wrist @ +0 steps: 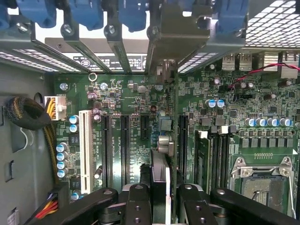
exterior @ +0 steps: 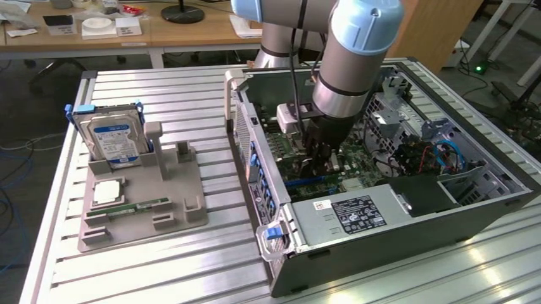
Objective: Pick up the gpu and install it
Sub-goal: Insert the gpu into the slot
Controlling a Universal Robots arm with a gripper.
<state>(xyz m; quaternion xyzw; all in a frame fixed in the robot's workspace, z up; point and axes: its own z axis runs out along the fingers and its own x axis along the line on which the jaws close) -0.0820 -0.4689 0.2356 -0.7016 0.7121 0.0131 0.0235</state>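
The gpu (wrist: 159,180) stands over the motherboard (wrist: 126,93) in the case (exterior: 381,253); hard drive (exterior: 114,139) at the exterior view's left.

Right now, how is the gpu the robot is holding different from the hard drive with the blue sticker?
The gpu is pinched in the gripper inside the open computer case, over the green motherboard; the hard drive sits outside, in a gray stand on the table. The gpu looks thin and dark, seen edge-on; the hard drive is a thicker silver box with a blue label. Both stand upright on edge.
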